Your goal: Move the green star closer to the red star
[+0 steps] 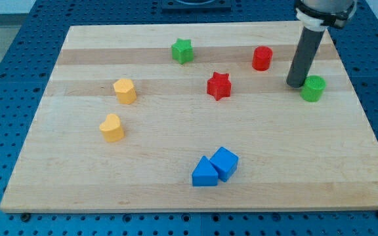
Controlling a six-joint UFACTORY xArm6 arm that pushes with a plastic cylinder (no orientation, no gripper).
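Observation:
The green star (183, 50) lies near the view's top, left of centre. The red star (219, 86) lies below and to the right of it, with a clear gap between them. My tip (296, 84) rests on the board at the view's right, far from both stars. It stands just left of a green cylinder (313, 88) and right of a red cylinder (262, 58).
Two yellow blocks (125, 91) (112, 128) lie at the view's left. A blue triangular block (204, 173) and a blue cube (225, 162) touch each other near the view's bottom. The wooden board (58, 177) sits on a blue perforated table.

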